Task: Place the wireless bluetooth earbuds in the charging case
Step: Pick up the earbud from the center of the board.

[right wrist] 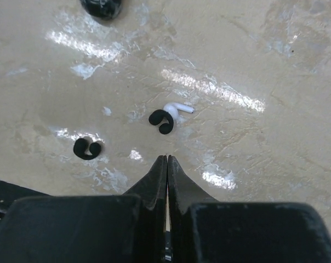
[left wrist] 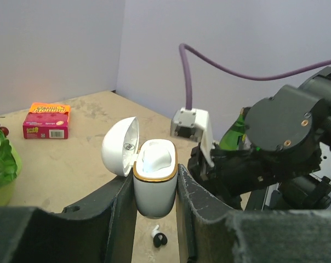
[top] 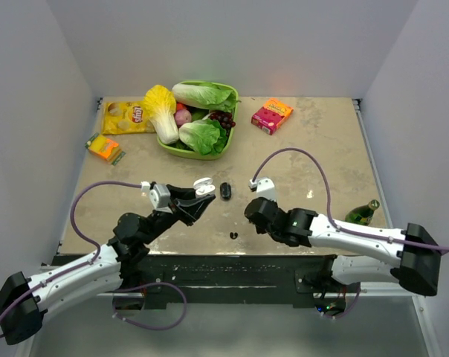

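Left claw [left wrist: 154,176] pinches open charging case [left wrist: 153,197]; one earbud inserted, apparently.
Right claw [right wrist: 166,167], pressed together, empty, hovers above one earbud and a loose ear hook on worktop [right wrist: 275,66].

The right end effector [right wrist: 166,160], fingers pressed together, faces one earbud [right wrist: 166,116] directly ahead on the table [right wrist: 275,109]. A loose black ear hook [right wrist: 87,148] lies ahead-left, and a black oval object [right wrist: 102,6] farther ahead-left. Ahead-right the table is bare. The charging case [left wrist: 154,189] fills the left end effector [left wrist: 154,178]. The right arm [left wrist: 280,142] blocks its right side; its left is open up to the red box [left wrist: 46,120].
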Tool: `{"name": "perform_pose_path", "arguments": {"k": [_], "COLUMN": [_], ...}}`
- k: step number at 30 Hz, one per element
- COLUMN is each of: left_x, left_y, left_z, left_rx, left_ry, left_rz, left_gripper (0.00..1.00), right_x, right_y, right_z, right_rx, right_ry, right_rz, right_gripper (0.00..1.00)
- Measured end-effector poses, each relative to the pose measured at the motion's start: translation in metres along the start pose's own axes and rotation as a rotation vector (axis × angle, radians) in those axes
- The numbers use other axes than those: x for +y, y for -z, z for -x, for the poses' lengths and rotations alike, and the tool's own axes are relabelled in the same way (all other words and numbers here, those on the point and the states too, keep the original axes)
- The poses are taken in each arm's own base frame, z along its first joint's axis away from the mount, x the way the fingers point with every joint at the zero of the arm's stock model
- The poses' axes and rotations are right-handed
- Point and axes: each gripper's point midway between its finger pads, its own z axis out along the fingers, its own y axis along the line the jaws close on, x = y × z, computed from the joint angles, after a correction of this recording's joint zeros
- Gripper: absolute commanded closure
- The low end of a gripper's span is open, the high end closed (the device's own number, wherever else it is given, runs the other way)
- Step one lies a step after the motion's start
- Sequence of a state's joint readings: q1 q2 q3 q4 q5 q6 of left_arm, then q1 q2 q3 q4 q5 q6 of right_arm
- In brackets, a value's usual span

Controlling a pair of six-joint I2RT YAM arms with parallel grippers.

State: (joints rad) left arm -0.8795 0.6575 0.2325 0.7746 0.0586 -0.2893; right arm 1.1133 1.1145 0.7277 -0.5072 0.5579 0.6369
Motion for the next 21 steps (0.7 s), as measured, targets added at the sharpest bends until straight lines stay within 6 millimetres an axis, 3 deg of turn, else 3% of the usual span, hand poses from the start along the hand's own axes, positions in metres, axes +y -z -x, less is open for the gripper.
{"name": "perform_pose_path", "arguments": {"k": [7, 13, 16, 21], "left_x": [0.0, -0.001, 0.0, 0.001], "left_y": [0.0, 0.001, 0.002, 0.003], "left_z": [-0.002, -0.005, -0.009, -0.014], "left_rx": [0.007, 0.015, 0.024, 0.039], "left_ry": [0.008, 0.013, 0.018, 0.019], "left_rz": [0.001, 0.0, 0.001, 0.005], "left_gripper": [1.0, 1.0, 1.0, 1.0], "right_x": [-0.003, -0.016, -0.027, -0.013], "right_y": [-0.027, -0.047, -0.06, -0.068], "right_z": [-0.026, -0.03, -0.046, -0.057], "right_rx": [0.092, 0.113, 0.168, 0.212], "right_ry": [0.038, -0.05, -0.082, -0.081], "right_rz": [-0.077, -0.092, -0.104, -0.05], "right_gripper": [1.0, 0.98, 0.98, 0.97]}}
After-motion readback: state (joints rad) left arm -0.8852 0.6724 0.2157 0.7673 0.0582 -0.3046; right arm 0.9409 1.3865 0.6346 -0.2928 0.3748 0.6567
